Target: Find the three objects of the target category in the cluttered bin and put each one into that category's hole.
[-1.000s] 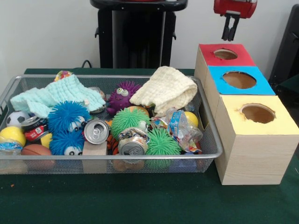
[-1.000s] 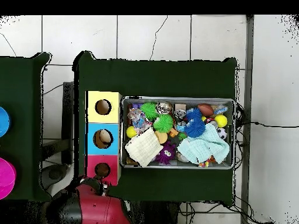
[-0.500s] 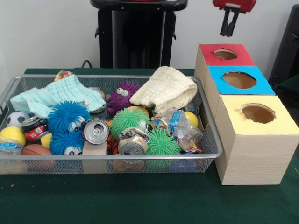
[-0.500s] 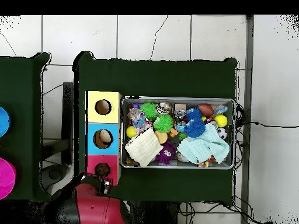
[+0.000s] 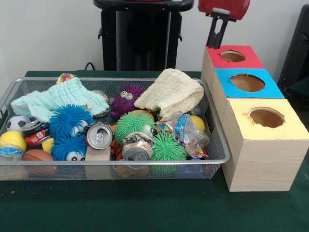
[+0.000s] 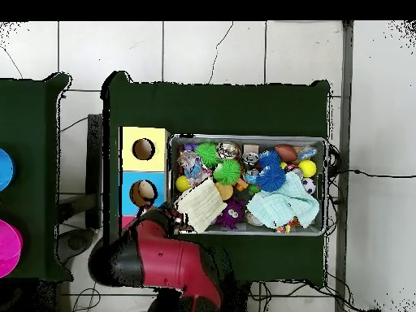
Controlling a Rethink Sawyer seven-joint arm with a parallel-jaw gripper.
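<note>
My gripper (image 5: 216, 39) hangs clenched and empty just behind the red box (image 5: 233, 57), so I should spread it before dipping into the bin (image 5: 116, 159).

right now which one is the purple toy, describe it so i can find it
Look in the wire bin, along its back side. Between the mint cloth and the cream cloth sits the purple toy: the only purple thing, spiky, with two big white eyes.
</note>
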